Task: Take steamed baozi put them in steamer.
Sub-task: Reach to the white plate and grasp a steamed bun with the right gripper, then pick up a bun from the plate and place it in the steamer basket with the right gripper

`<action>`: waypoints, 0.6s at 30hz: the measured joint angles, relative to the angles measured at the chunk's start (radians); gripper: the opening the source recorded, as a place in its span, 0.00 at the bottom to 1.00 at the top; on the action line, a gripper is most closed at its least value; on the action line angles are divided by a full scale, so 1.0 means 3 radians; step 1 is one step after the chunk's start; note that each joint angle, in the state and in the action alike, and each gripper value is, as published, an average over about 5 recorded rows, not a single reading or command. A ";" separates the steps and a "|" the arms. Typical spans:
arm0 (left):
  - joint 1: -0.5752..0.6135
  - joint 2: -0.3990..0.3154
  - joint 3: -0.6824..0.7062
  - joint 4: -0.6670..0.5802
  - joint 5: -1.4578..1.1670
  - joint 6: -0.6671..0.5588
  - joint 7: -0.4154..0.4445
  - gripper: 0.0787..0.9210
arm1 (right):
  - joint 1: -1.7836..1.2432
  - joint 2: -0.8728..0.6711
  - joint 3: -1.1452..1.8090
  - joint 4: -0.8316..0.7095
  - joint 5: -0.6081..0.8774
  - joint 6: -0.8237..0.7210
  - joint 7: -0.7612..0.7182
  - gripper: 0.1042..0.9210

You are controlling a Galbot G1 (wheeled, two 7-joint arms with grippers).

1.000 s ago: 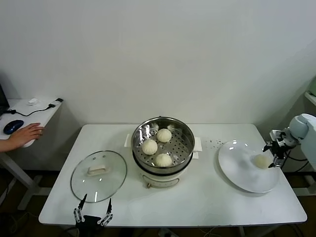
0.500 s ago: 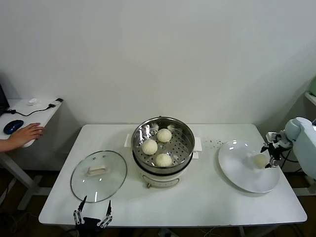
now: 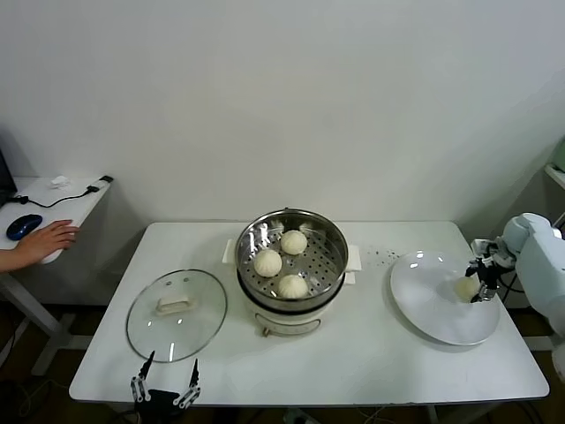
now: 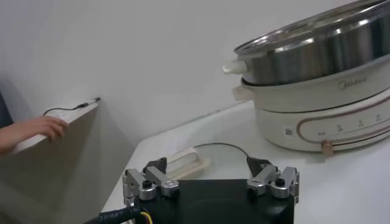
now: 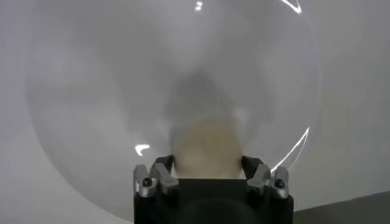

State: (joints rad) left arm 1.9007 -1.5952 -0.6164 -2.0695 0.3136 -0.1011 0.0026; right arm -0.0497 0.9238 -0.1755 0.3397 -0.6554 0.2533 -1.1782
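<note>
The right gripper (image 3: 478,281) reaches over the far right rim of the white plate (image 3: 424,309) on the worktop (image 3: 371,353). Its fingers (image 5: 159,175) stand apart on either side of the last bun (image 3: 465,286), which fills the gap between them in the wrist view; whether the pads press the dough or only flank it I cannot tell, and the bun rests on the plate. From the head camera this bun sits just inward of the fingers, toward the steamer.

The steamer (image 3: 291,265), steel pot on a white base, stands mid-worktop, well apart from the right fingers across the plate. Three buns (image 3: 293,242) lie on its perforated tray: one toward the back, one to the left, one at the front.

The left gripper (image 3: 166,385) is parked at the near edge of the worktop, fingers (image 4: 144,184) spread wide and holding nothing. Just beyond them lies the glass lid (image 3: 177,314) with its white handle, flat on the worktop, and beyond that the steamer's side.

A person's hand (image 3: 44,238) rests on a side desk (image 3: 62,205) at far left, next to a mouse (image 3: 23,226).
</note>
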 measured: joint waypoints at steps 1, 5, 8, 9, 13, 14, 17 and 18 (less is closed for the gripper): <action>0.0001 0.0000 0.0000 0.0000 0.0000 -0.0001 0.0000 0.88 | 0.0003 0.0002 0.0012 -0.0009 -0.0010 0.0002 0.0000 0.68; 0.0004 0.0000 0.0003 0.0001 0.0007 -0.0006 -0.0002 0.88 | 0.0018 0.0006 0.0047 -0.0037 -0.0040 0.0009 0.0000 0.62; 0.0014 0.0000 0.0004 0.0003 0.0013 -0.0015 -0.0003 0.88 | 0.0029 0.0008 0.0064 -0.0049 -0.0051 0.0011 -0.0002 0.59; 0.0019 0.0000 0.0004 0.0003 0.0013 -0.0019 -0.0004 0.88 | 0.0034 0.0009 0.0068 -0.0052 -0.0052 0.0012 -0.0004 0.59; 0.0035 0.0000 0.0003 0.0001 0.0014 -0.0026 -0.0006 0.88 | 0.0061 -0.0002 0.0059 -0.0047 -0.0014 -0.0005 -0.0025 0.58; 0.0037 0.0000 0.0003 -0.0002 0.0014 -0.0026 -0.0007 0.88 | 0.0071 -0.0009 0.0044 -0.0037 0.0015 -0.0014 -0.0035 0.58; 0.0044 0.0000 0.0007 -0.0016 0.0014 -0.0025 -0.0007 0.88 | 0.0108 -0.0043 -0.0058 0.0023 0.0173 -0.0055 -0.0067 0.58; 0.0047 0.0000 0.0011 -0.0022 0.0015 -0.0024 -0.0006 0.88 | 0.0125 -0.0056 -0.0112 0.0053 0.0250 -0.0072 -0.0079 0.58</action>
State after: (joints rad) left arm 1.9149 -1.5952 -0.6132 -2.0762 0.3180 -0.1084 0.0008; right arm -0.0121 0.9069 -0.2090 0.3554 -0.5804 0.2317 -1.2019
